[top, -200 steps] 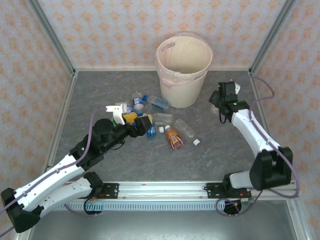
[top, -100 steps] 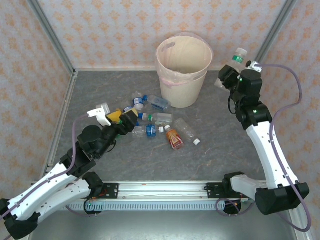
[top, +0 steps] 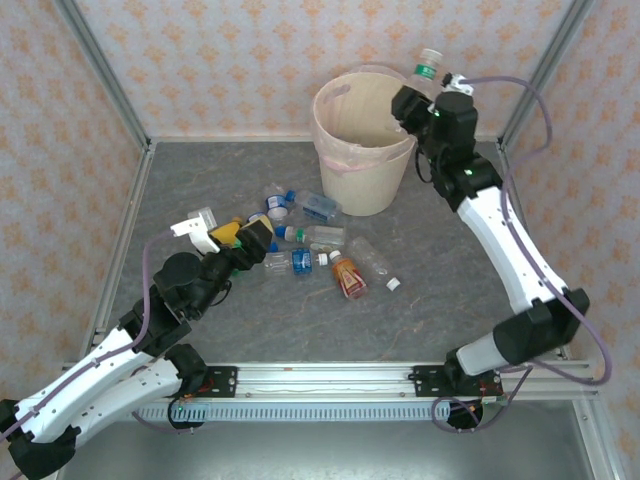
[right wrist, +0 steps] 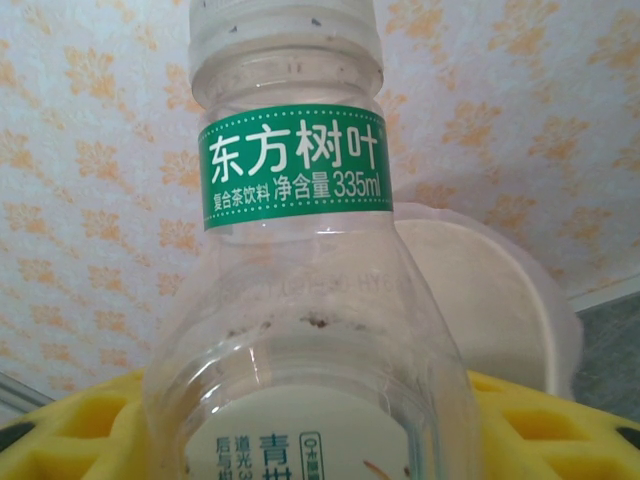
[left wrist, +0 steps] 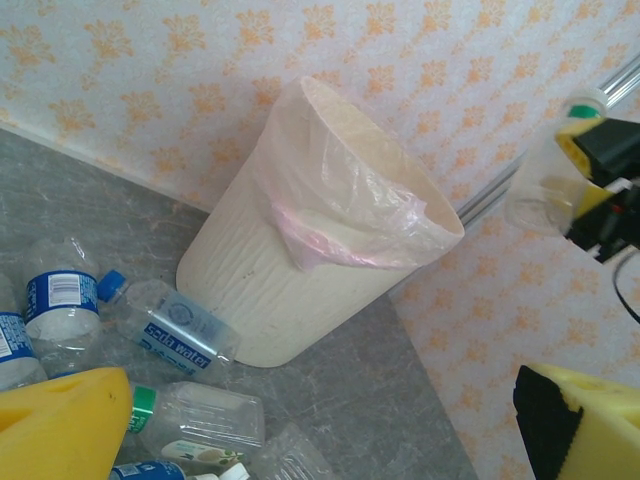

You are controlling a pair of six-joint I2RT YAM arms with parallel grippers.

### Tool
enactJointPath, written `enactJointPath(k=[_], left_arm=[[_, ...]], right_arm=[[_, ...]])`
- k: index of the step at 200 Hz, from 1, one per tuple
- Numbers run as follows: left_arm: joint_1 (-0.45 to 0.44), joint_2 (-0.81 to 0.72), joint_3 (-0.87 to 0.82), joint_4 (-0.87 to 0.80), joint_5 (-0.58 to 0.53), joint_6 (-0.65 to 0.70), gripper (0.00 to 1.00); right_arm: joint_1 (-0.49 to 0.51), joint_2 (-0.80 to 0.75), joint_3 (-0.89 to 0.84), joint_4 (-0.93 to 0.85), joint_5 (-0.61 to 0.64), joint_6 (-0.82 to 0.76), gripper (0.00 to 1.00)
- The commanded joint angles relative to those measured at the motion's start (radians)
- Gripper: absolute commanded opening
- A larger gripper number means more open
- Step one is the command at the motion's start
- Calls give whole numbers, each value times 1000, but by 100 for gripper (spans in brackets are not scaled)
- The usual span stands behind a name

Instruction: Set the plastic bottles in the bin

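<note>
Right pincer (top: 421, 92) clamped on a green-labelled bottle (right wrist: 295, 170) by the bin (top: 365, 185) — left pincer (top: 248, 232) spread apart.

Bottles (top: 322, 236) scattered before the bin (top: 366, 188), another bottle (top: 428, 66) high beside its right rim

Grey marbled table (top: 450, 290) carries the bin (top: 365, 190) (upright) and scattered plastic bottles (top: 325, 237) beside it.
</note>
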Motion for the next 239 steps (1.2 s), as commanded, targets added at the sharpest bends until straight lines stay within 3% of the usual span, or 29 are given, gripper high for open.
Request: enactJointPath(k=[1,72,92,109,157,239], left_arm=[[-5,-2,5,-18,11,0,99],[-5,-4,23,-50,24,26,99],[-5,-2,24,-48,27,29,99],[-5,2,20,-45,30,29,99],[-5,19,10,-38,38,22,99],[-5,69,-21,-43,-5,-15,99]], right_arm=[[20,80,107,-16,67,-41,58],[45,247,238,-85,89,-53,61],[56,255,262,-102,86,-70,73],[64,252,275,-116,96,-80,100],[69,163,223,-103,99,-76,100],[87,-160,-138,-40,-9,-55,100]])
